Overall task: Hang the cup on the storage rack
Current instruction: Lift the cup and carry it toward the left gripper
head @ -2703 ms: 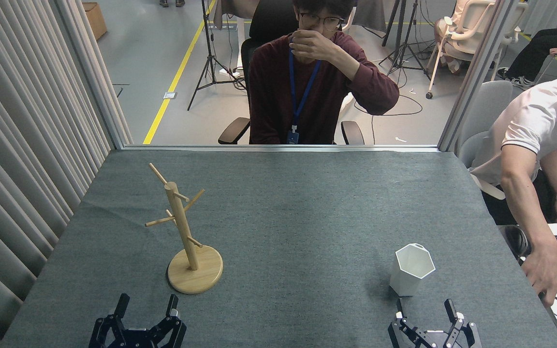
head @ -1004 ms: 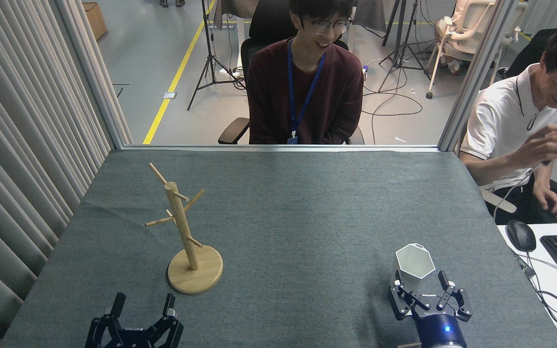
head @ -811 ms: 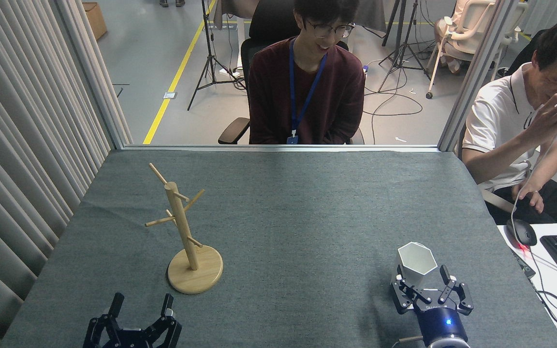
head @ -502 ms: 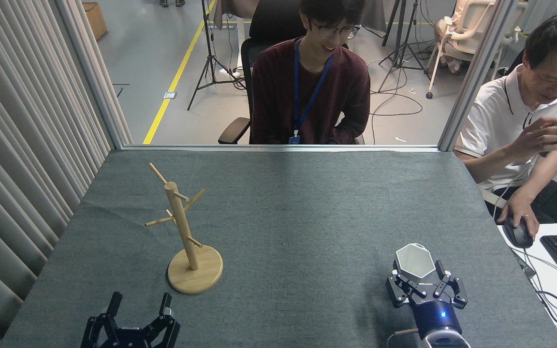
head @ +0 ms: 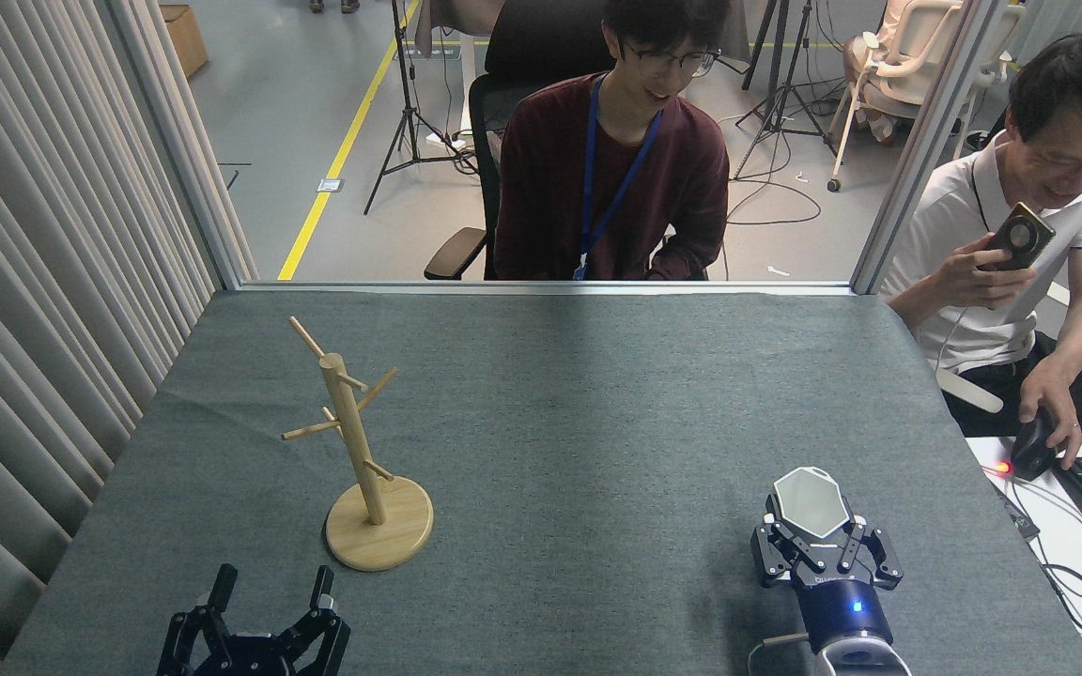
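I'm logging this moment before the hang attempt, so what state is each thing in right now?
cup: upright, held between the right gripper's fingers.
storage rack: upright on the table, pegs bare.
right gripper: shut on the cup.
left gripper: open, holding nothing.

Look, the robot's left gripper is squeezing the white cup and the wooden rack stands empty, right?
Not quite. The head view shows the right gripper squeezing the white cup. The left gripper is open, holding nothing. The wooden rack does stand empty.
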